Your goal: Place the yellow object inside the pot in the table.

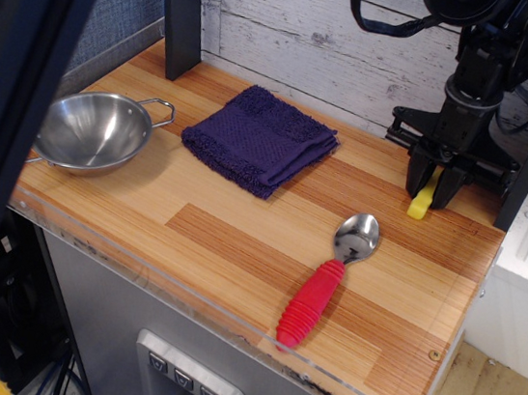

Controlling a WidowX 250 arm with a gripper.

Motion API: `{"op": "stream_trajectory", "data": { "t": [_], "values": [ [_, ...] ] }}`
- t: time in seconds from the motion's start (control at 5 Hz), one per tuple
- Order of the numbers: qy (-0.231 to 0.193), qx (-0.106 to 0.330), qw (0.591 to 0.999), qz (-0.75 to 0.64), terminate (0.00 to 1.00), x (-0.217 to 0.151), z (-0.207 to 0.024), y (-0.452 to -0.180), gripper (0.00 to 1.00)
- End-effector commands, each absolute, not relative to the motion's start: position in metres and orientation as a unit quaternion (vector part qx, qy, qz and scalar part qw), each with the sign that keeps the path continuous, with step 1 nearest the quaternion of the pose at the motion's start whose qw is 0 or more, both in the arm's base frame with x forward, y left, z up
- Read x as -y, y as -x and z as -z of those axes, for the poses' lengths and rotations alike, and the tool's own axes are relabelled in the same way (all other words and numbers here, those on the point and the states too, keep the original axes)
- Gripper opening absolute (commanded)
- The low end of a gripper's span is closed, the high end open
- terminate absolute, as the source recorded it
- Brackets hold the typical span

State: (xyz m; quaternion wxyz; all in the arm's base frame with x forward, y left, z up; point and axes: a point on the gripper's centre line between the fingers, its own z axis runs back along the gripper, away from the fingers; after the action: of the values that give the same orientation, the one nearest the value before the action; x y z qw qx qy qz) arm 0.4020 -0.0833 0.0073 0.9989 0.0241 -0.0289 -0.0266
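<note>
The yellow object (419,207) stands at the back right of the table (231,227), tilted, with its lower end showing beneath the fingers. My gripper (429,192) points straight down over it, and both black fingers press against its sides, so it is shut on the block. The block's lower end looks to be touching the wood, or very nearly. The pot (93,131), a shiny steel bowl with wire loop handles, sits at the far left edge of the table, a long way from the gripper.
A folded purple cloth (260,139) lies between the pot and the gripper. A red-handled spoon (326,284) lies in front of the gripper, toward the front acrylic rim. A dark post (179,11) rises at the back left, and a white plank wall runs behind.
</note>
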Motion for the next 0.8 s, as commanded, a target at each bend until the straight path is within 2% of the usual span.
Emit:
{"op": "stream_trajectory", "data": {
  "t": [0.0,0.2,0.4,0.6],
  "values": [
    [0.042,0.095,0.991,0.083,0.00,0.078,-0.107,-0.388,0.00],
    [0.075,0.117,0.988,0.066,0.00,0.034,-0.149,-0.371,0.00],
    [0.068,0.105,0.991,0.040,0.00,-0.015,-0.160,-0.350,0.00],
    [0.041,0.084,0.995,0.020,0.00,-0.062,-0.157,-0.331,0.00]
  ]
}}
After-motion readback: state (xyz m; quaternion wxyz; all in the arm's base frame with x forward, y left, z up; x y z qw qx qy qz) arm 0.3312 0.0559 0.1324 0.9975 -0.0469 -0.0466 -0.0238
